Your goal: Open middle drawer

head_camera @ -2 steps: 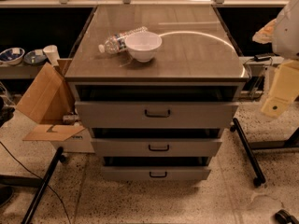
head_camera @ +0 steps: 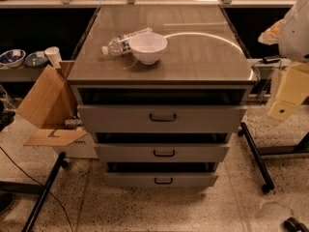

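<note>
The grey cabinet has three stacked drawers. The middle drawer (head_camera: pixel 163 152) has a low flat front with a small black handle (head_camera: pixel 164 153), and a dark gap shows above it. The taller top drawer (head_camera: pixel 162 118) sits above it and the lowest drawer (head_camera: pixel 163 180) below. No drawer's inside is visible. My arm (head_camera: pixel 289 91), white and pale yellow, hangs at the right edge, well clear of the cabinet. My gripper (head_camera: pixel 293 224) shows as pale yellow fingers at the right edge, above and far right of the middle drawer's handle.
A white bowl (head_camera: pixel 148 47) and a lying plastic bottle (head_camera: pixel 126 40) rest on the cabinet top (head_camera: pixel 193 62). An open cardboard box (head_camera: pixel 46 108) stands at the left. Black wheeled stand legs cross the floor at left (head_camera: pixel 46 192) and right (head_camera: pixel 256 158).
The view has not moved. The drawers, bowl and bottle have not moved.
</note>
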